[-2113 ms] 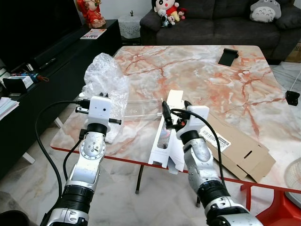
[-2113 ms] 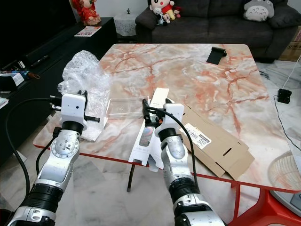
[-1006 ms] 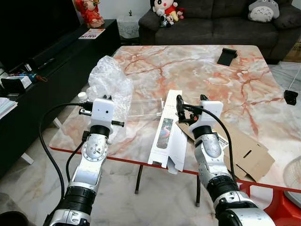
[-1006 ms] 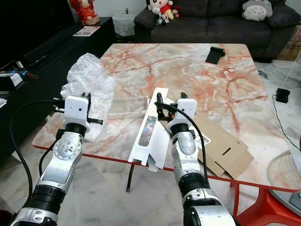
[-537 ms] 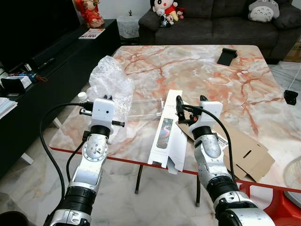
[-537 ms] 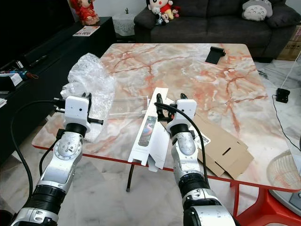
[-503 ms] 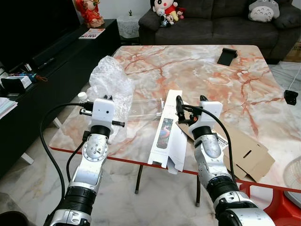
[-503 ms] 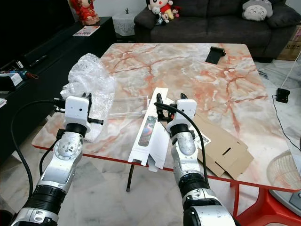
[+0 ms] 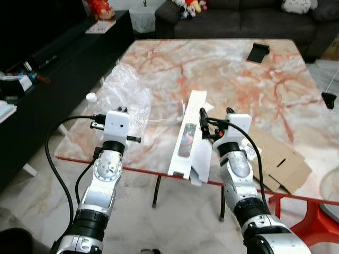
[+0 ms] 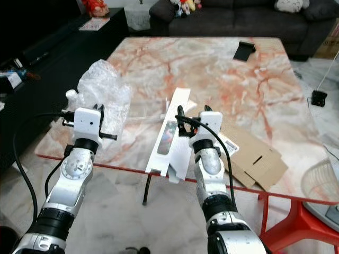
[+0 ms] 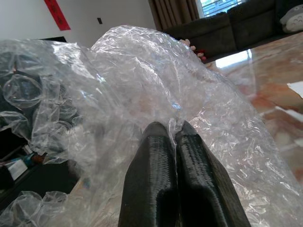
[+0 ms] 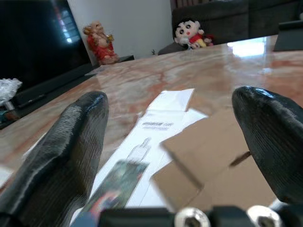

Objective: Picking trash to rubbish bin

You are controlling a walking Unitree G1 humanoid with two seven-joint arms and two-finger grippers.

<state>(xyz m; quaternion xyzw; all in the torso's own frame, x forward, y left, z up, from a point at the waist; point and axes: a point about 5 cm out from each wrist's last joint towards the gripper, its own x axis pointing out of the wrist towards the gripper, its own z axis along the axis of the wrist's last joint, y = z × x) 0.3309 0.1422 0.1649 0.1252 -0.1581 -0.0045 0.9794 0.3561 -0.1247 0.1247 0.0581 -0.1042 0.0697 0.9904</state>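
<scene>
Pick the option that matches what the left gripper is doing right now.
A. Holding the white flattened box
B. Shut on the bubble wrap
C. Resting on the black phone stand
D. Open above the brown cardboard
B. In the left wrist view the left gripper has its two black fingers pressed together with a fold of the bubble wrap pinched between them at the table's left edge.

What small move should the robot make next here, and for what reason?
Probably back away from the table to carry the bubble wrap to the bin. The right gripper's fingers are wide open above the table edge, with the box just beside them, while the left gripper is shut on the bubble wrap, so that piece is already held.
</scene>
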